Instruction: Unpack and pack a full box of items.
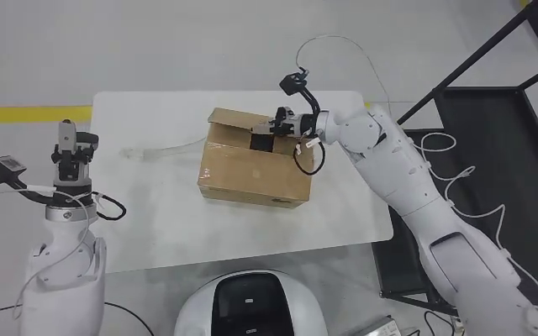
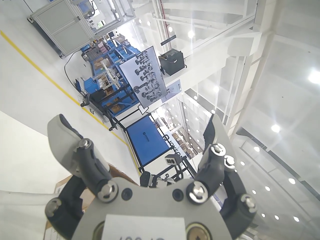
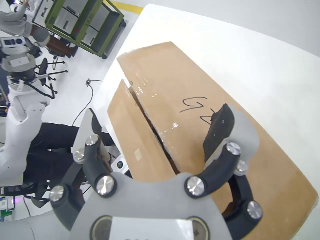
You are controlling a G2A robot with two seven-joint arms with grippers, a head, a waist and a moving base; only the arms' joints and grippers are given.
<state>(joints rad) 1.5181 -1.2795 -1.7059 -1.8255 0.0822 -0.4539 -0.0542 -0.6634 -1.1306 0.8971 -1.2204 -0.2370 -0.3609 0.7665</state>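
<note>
Cardboard box (image 1: 252,172) on tabletop (image 1: 160,227), top partly open. Right tool (image 1: 271,128) spread wide at the opening. Left tool (image 1: 67,143) wide, empty, beside tabletop edge.

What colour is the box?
The box is plain brown cardboard; the right wrist view shows it best.

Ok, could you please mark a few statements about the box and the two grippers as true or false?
1. The cardboard box stands on the white table. True.
2. The left gripper is shut on a flap. False: it is open and empty, by the table's left edge, apart from the box.
3. The right gripper is open at the box's top. True.
4. The box's top is fully closed. False: a dark opening shows in it beside the right gripper.
</note>
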